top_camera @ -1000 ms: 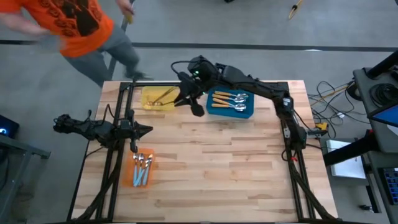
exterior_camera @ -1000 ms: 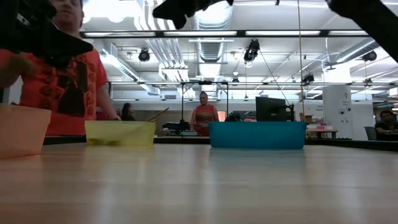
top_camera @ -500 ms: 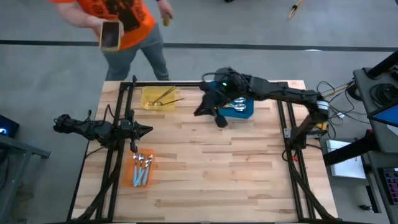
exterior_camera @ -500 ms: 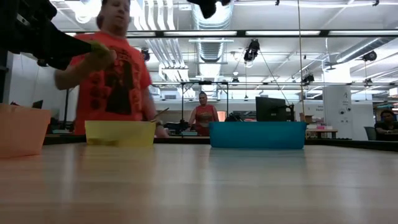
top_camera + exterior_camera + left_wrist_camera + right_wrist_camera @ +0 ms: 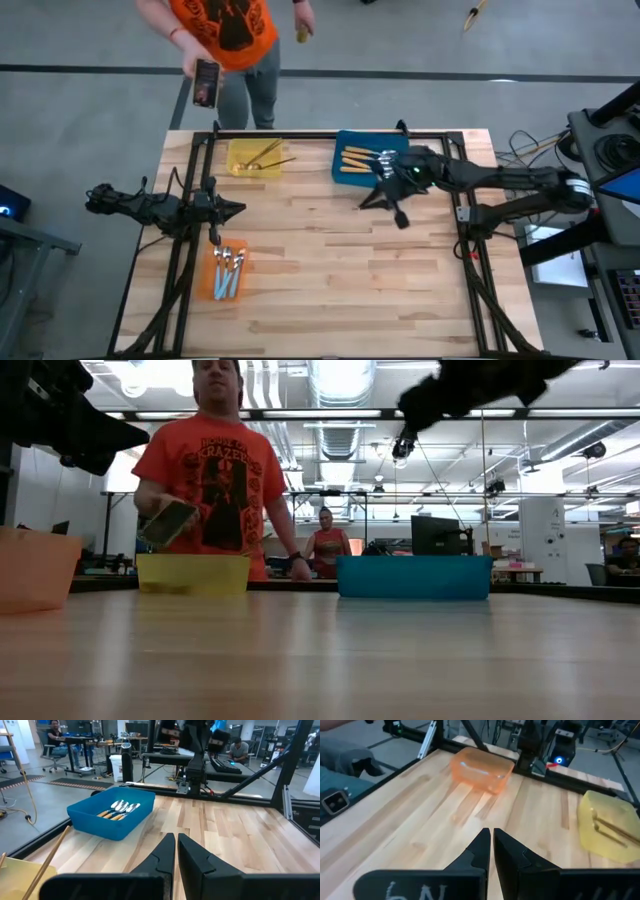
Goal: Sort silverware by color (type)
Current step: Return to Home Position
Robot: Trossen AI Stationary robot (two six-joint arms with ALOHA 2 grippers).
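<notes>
**Both jaws shut and empty, every spoon sitting in a tray**

The right gripper (image 5: 386,205) is hanging above open boards just in front of the blue tray (image 5: 345,178), fingers together on nothing. The left gripper (image 5: 236,209) is waiting closed beside the orange tray (image 5: 212,290).

- The orange-handled spoons (image 5: 362,158) are lying in the blue tray.
- The gold spoons (image 5: 264,154) are lying in the yellow tray (image 5: 240,168).
- The blue-handled spoons (image 5: 230,268) are lying in the orange tray.

No strays seem to be showing. A person (image 5: 222,25) is standing at the far edge.

The desk (image 5: 330,270) is pale wood, striped in lengthwise planks. The yellow tray (image 5: 240,165) holds gold spoons (image 5: 268,152). The blue tray (image 5: 342,178) holds silver spoons with orange handles (image 5: 356,158). The orange tray (image 5: 212,290) holds silver spoons with light-blue handles (image 5: 230,272). The left arm (image 5: 150,205) and right arm (image 5: 500,178) are black. The person's shirt (image 5: 222,22) is orange with black print.
</notes>
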